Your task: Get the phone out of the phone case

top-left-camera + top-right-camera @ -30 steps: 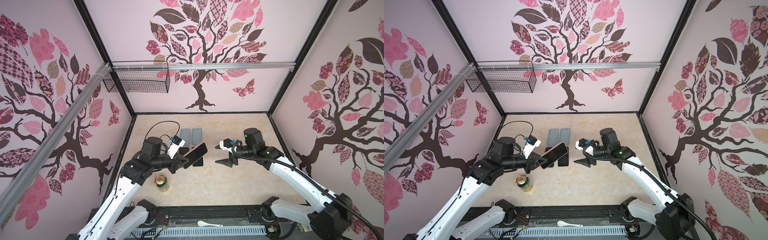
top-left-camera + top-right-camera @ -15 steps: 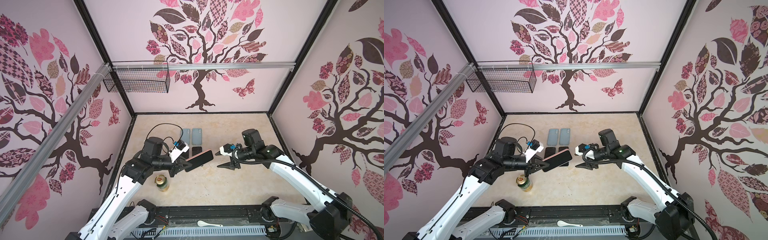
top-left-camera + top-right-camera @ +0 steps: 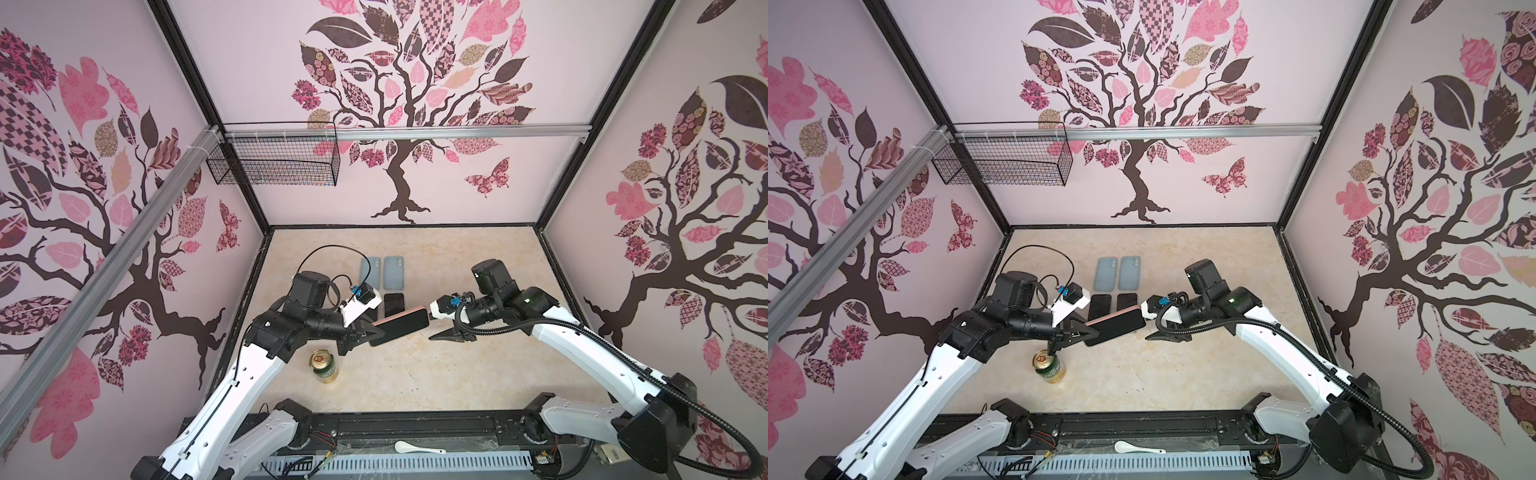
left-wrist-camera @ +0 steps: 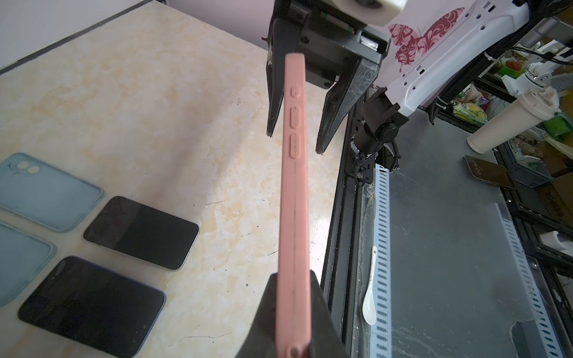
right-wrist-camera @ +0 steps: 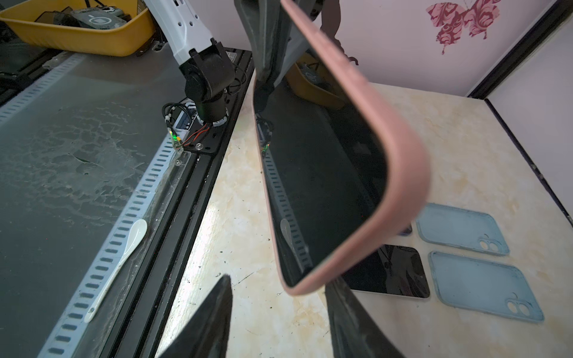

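The left gripper (image 3: pixel 373 331) pinches one short end of the pink case (image 3: pixel 401 326), holding it tilted on edge above the table (image 3: pixel 457 374) with the phone (image 5: pixel 319 186) inside. The right gripper (image 4: pixel 294 143) straddles the far end, jaws spread, one finger close beside it and the other standing clear. A can (image 3: pixel 324 365) stands just below the left gripper, bare phones (image 3: pixel 1100 306) and blue cases (image 3: pixel 1128 272) lie behind, and open table spreads to the front and right.

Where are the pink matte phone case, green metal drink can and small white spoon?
pink matte phone case (image 4: pixel 294 201): left wrist view, side edge below the buttons.
green metal drink can (image 3: pixel 325 371): in a top view, green side under the lid.
small white spoon (image 5: pixel 136 233): right wrist view, its bowl.
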You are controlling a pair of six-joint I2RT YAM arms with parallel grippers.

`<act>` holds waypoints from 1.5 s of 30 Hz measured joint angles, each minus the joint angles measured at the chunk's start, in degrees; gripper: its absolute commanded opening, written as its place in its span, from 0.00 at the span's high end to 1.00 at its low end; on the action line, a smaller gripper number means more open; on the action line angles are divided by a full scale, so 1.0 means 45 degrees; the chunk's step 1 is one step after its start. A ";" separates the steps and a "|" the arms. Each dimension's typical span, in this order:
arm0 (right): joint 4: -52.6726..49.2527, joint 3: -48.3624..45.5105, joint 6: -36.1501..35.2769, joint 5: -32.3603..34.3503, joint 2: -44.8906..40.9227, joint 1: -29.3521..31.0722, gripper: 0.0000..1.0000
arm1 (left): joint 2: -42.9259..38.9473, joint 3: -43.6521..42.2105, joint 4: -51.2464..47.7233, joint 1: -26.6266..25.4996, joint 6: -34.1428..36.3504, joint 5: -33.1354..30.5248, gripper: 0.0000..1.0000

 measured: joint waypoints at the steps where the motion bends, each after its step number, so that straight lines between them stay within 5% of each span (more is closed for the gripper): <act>1: -0.0058 0.0000 -0.0049 0.0068 0.0005 0.0053 0.54 | 0.0044 0.0083 -0.0053 0.0000 0.0068 0.0044 1.00; 45: -0.0680 0.0573 -0.0529 0.0855 0.0408 0.0699 0.75 | 0.0651 0.0690 -0.1190 0.0000 0.0928 0.0136 1.00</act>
